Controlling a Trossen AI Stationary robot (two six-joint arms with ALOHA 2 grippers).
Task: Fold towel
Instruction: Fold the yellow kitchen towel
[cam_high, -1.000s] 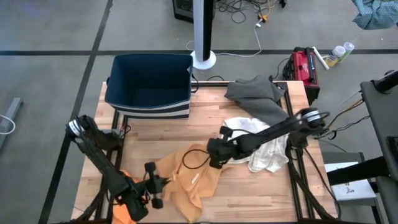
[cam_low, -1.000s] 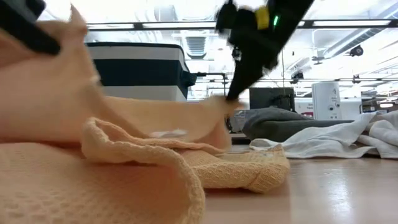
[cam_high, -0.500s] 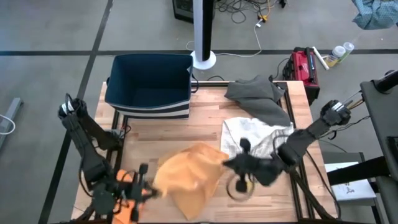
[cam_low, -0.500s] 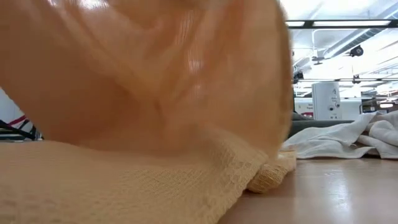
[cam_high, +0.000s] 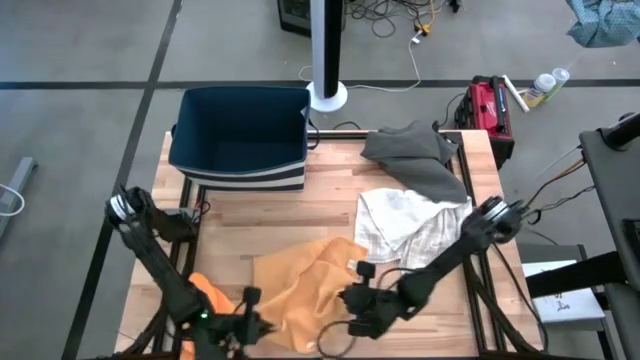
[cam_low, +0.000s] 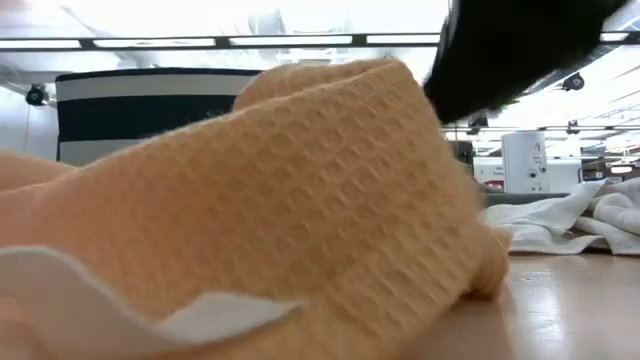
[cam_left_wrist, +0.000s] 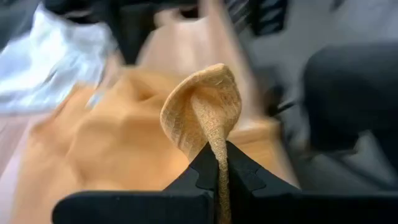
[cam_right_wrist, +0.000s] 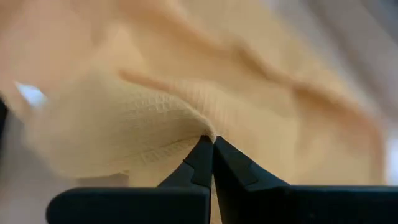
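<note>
I am working at a big wooden table (cam_high: 330, 205), and my job is to fold the orange towel (cam_high: 300, 280) that lies near the front edge of it, between my two arms. At the back of the table sits a dark blue bin (cam_high: 240, 135), and off to the right there is a grey cloth (cam_high: 415, 155) and a white cloth (cam_high: 410, 225) in loose heaps, with the white one just beside the orange towel. The orange towel is not flat and not folded yet. It is all bunched and wrinkled, with one part lifted up like a little hill in the low view and a white tag (cam_low: 225, 310) poking out at the bottom. My left gripper (cam_high: 240, 325) is down at the front left, and its fingers are pinched tight on a corner of the orange towel, which sticks up in a small loop right above them. My right gripper (cam_high: 360, 305) is at the front, on the right side of the towel, and its fingers are clenched on the towel's edge too. So I think I am only at the start: I have two grips, but I must spread the towel out flat, then fold it over neatly.
</note>
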